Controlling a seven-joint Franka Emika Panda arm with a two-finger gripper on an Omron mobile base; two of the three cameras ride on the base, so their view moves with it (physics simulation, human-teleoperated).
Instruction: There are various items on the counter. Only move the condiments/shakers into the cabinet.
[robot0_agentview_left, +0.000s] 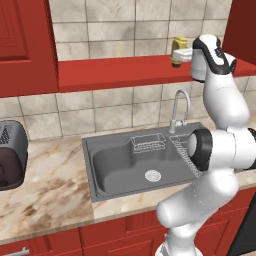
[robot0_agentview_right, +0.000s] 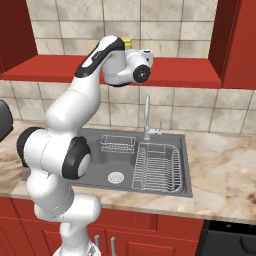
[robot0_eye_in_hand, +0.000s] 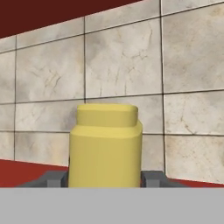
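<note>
Hand view is showing the mustard bottle (robot0_eye_in_hand: 105, 146) sitting between the gripper's (robot0_eye_in_hand: 105, 178) two fingertips (robot0_eye_in_hand: 52, 178), with the tiled back wall (robot0_eye_in_hand: 183, 65) close behind and the red shelf floor (robot0_eye_in_hand: 26, 170) just below. Left base view is putting the bottle (robot0_agentview_left: 178, 50) over the open red cabinet (robot0_agentview_left: 115, 72), at its right part, with the hand right against it. The fingers are sitting tight to both sides of the bottle, so the pincer is looking clamped on it, open only as wide as the bottle. Judging from this, the placing step is under way; the next move is likely calling for lowering until the base is resting on the shelf, then letting go and backing straight out. Sink (robot0_agentview_left: 125, 165) and counter (robot0_agentview_left: 45, 190) are lying well below.
</note>
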